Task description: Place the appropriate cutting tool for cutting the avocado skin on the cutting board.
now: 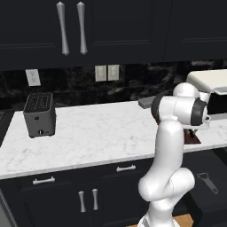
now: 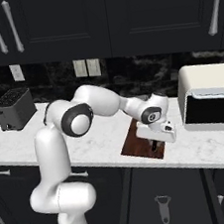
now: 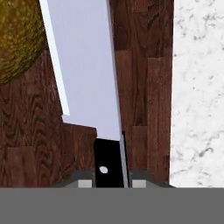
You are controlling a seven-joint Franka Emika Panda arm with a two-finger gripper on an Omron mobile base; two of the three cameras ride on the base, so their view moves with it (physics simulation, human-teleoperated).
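White marbled surface (image 1: 97, 133) runs under dark upper cabinets (image 2: 121, 17), with a black speckled backsplash behind it.

Position: my arm reaches out over the cutting board (image 2: 137, 143), a dark reddish-brown wooden slab lying flat on the surface near its front edge, just left of a cream-and-black microwave (image 2: 209, 98). In the left base view my own forearm covers nearly all of the board; one dark corner (image 1: 193, 139) shows past the elbow.

Jaws (image 3: 108, 181): closed down narrow on the black handle of a knife (image 3: 87, 74). In the hand view the handle, with one pale rivet, sits between my two finger tips (image 3: 85, 182), and the broad pale blade runs away from me over the wood grain. I cannot tell from these views whether the blade touches the board or hangs just above it.

Other items: a rounded yellow-brown avocado (image 3: 17, 39) lies on the board beside the blade, at the upper left of the hand view. The board's edge and bare marble lie along the right side of that view. A dark toaster (image 1: 40, 114) stands well apart at the far left of the surface. A peeler (image 2: 163, 208) lies in an open drawer below the board.
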